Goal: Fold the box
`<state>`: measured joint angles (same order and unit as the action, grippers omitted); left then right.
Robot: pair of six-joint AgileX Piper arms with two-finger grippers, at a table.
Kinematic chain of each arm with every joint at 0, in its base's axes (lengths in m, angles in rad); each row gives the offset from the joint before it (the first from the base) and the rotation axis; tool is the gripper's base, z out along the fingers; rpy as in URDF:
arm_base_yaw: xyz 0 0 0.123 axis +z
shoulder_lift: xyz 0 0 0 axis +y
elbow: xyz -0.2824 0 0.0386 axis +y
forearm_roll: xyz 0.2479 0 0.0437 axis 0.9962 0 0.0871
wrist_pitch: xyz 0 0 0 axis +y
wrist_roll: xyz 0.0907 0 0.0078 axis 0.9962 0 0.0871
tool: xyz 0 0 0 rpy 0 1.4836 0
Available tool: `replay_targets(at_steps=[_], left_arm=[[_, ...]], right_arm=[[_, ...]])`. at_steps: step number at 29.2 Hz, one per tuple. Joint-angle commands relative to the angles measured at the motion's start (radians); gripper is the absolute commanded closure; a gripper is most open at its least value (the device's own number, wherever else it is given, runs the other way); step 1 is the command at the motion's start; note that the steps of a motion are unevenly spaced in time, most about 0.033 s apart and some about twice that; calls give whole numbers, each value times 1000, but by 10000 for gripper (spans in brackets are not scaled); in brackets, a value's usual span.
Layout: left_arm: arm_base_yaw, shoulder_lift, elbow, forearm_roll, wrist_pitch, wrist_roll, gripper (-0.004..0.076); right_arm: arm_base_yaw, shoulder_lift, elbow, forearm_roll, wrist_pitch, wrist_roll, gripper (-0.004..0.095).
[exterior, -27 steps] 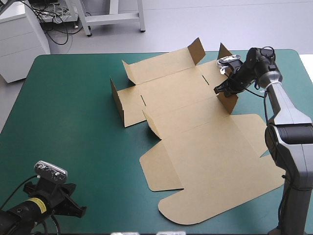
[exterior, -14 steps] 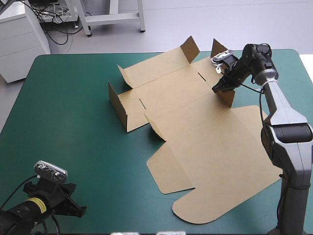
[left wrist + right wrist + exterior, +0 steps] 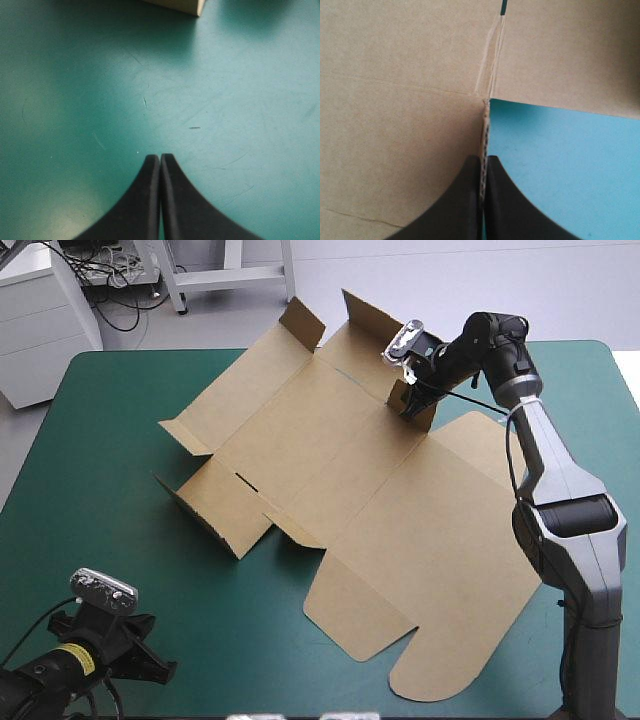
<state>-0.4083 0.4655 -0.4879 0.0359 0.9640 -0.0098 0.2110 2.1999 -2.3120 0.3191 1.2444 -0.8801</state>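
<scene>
Table (image 3: 120, 440): teal-green cover, corners rounded, surface matt. Seen from the left wrist, the cover (image 3: 225, 100) carries fine pale scratches (image 3: 145, 102) and a few short dark marks.

Box (image 3: 350, 490): one cut sheet of brown board, mostly flat, lying on the diagonal from the middle of the far edge toward the near right corner. The rounded lid panel (image 3: 450, 660) is at the near right. Short flaps stand up along the far end and at the left-hand end. Slots are cut through the middle panels.

Right gripper (image 3: 408, 405): reached across to the far right part of the sheet, at a raised flap (image 3: 420, 412). In its own wrist view the black fingers (image 3: 465, 200) are pinched almost together on the board's edge, with the corrugated core showing between them. Box (image 3: 395, 100) lies to one side of that edge, bare cover (image 3: 560, 165) to the other.

Left gripper (image 3: 168, 670): low at the near left corner, well apart from the box. Left gripper (image 3: 160, 159) has its fingers pressed together in one point over bare cover, holding nothing. A corner of the box (image 3: 180, 5) shows well ahead of it.

Beyond the far edge: pale grey floor (image 3: 480, 290), a white cabinet (image 3: 40, 330) off the far left corner, legs of a white frame (image 3: 230, 270), dark cables (image 3: 110, 280) on the floor.
</scene>
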Motion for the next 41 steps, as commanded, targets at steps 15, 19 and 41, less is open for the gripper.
replay_targets(at_steps=[15,19,41], left_arm=[[-4,9,-24,-7,-45,-8,756],[-4,9,-24,-7,-45,-8,756],[-4,9,-24,-5,-45,-8,756]], right_arm=[[164,-67,-39,60,-14,-392,932],[179,-67,-39,165,-2,-476,931],[201,-2,-37,271,1,-494,696]])
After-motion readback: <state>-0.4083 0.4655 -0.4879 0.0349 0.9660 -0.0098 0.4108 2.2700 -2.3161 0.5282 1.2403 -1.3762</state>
